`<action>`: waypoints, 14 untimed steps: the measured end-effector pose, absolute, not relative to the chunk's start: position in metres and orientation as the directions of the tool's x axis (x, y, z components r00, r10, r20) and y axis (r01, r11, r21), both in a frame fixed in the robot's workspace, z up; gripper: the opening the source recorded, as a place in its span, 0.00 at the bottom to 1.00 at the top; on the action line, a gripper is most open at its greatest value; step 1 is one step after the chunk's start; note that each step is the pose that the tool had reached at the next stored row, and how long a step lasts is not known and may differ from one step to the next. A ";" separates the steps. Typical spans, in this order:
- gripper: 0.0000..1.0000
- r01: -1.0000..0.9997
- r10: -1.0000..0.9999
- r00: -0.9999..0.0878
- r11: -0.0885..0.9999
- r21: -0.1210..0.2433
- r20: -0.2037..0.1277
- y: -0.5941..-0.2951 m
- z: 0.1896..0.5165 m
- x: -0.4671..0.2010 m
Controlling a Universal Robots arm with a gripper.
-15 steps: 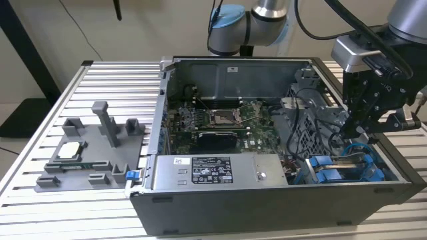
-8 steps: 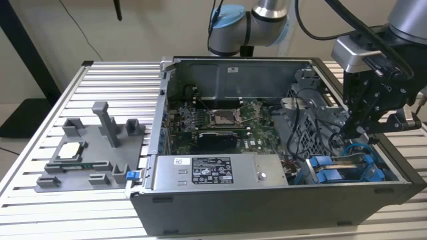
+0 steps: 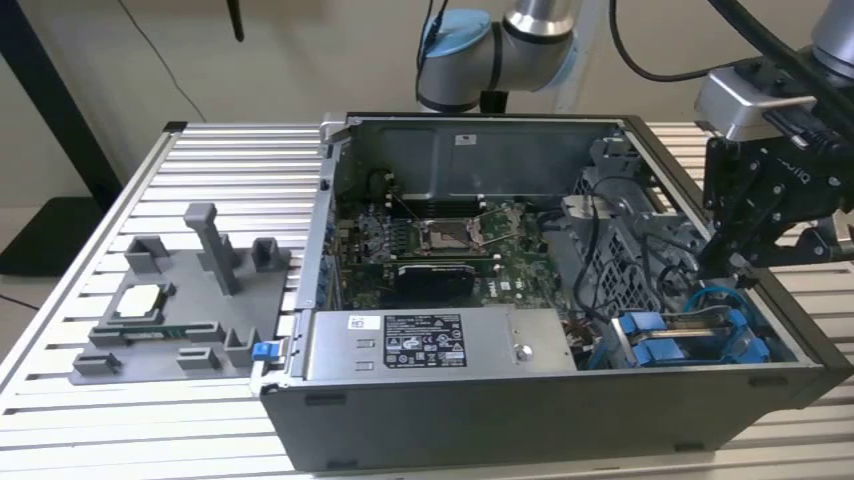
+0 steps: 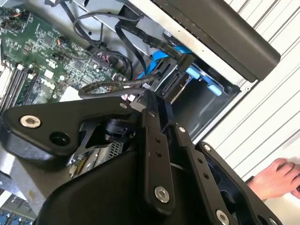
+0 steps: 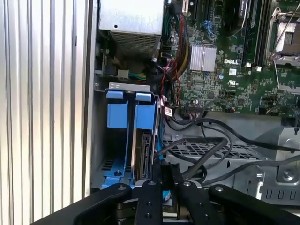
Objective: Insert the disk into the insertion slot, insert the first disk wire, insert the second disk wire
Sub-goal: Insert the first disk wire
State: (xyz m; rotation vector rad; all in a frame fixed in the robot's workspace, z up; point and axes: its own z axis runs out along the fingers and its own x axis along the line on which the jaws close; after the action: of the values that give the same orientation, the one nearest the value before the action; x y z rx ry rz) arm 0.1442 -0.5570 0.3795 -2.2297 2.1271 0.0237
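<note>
Remote-op view from me: the disk looks already seated, standing on edge in its blue frame inside the insertion slot of the drive cage. So from here it's wire work.

The gripper hangs right over the cage, fingers pressed together on a small black plug, which I take to be the end of a disk wire. My read on handling: the plug is hard plastic and light, but the wire behind it is springy and will try to twist it off line. Hold it by the flat sides of the plug body, never by the cable. The contacts on the drive end are probably delicate, so it wants to go in square.

It's crowded around the cage. A loop of black cables drapes across the cage top just beside the fingers, and a blue cable runs down next to the disk. The power supply box sits hard against one end of the cage, with the motherboard beyond. A person's hand rests on the table outside the case wall nearest the cage.
</note>
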 end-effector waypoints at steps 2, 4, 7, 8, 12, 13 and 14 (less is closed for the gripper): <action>0.00 -0.999 -0.997 0.047 -0.046 -0.017 -0.053 -0.558 0.379 0.151; 0.00 -0.999 -0.997 0.046 -0.046 0.004 -0.054 -0.560 0.379 0.155; 0.00 -0.998 -0.997 0.044 -0.046 0.037 -0.056 -0.565 0.378 0.160; 0.00 -0.998 -0.997 0.044 -0.046 0.044 -0.056 -0.567 0.378 0.161; 0.00 -0.998 -0.998 0.042 -0.045 0.054 -0.057 -0.576 0.374 0.161; 0.00 -0.998 -0.998 0.040 -0.043 0.054 -0.056 -0.577 0.373 0.161; 0.00 -0.998 -0.998 0.037 -0.040 0.054 -0.057 -0.579 0.372 0.162</action>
State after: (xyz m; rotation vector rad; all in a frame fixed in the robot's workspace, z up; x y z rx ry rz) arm 0.1615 -0.5786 0.3720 -2.2620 2.1766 0.1234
